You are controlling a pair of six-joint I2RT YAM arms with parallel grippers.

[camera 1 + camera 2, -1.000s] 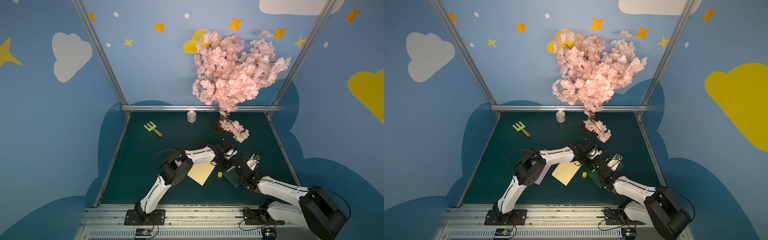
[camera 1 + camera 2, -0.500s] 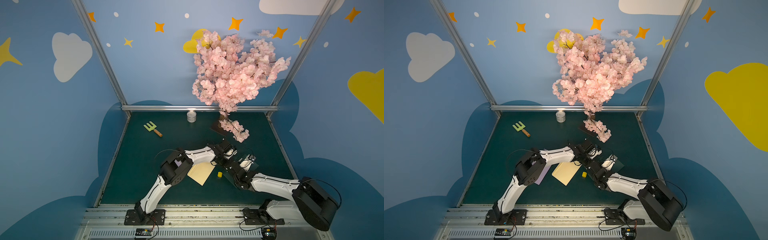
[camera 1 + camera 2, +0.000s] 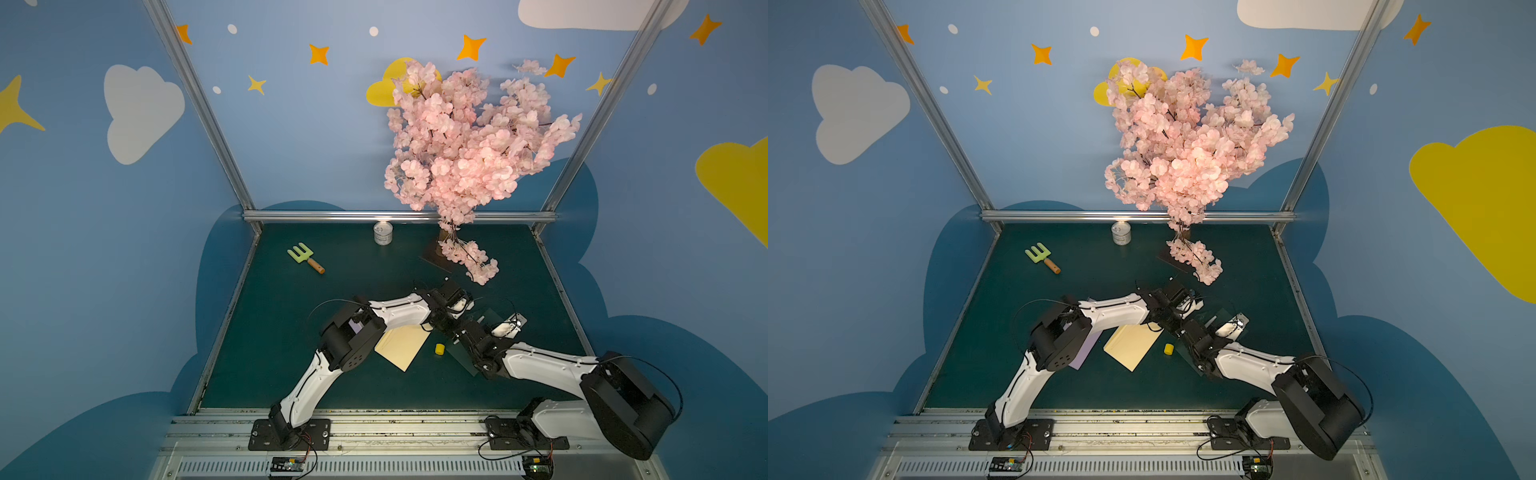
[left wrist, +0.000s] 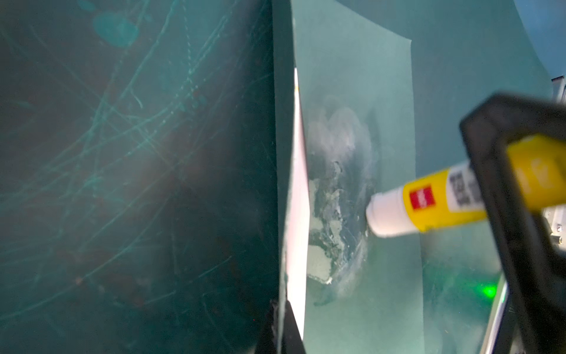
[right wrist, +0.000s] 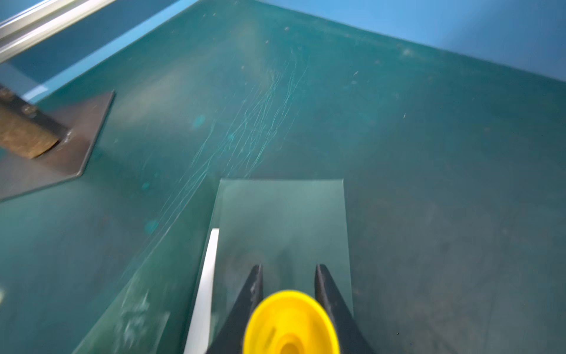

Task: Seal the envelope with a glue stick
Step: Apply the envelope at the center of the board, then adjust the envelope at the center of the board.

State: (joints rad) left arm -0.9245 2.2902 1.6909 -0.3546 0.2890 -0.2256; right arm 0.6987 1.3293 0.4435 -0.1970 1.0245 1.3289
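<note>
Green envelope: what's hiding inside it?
Only a thin white paper edge peeks out where the green envelope lies open. The rest is covered by the envelope, so what it is can't be told.

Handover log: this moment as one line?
right claw: shut on glue stick | tip on envelope flap | left claw: shut on envelope | cap: on table

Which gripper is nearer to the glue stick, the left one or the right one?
Right. The right gripper is shut on the glue stick, whose tip touches the envelope. The left gripper pinches the envelope's edge beside that tip, not touching the stick.
</note>
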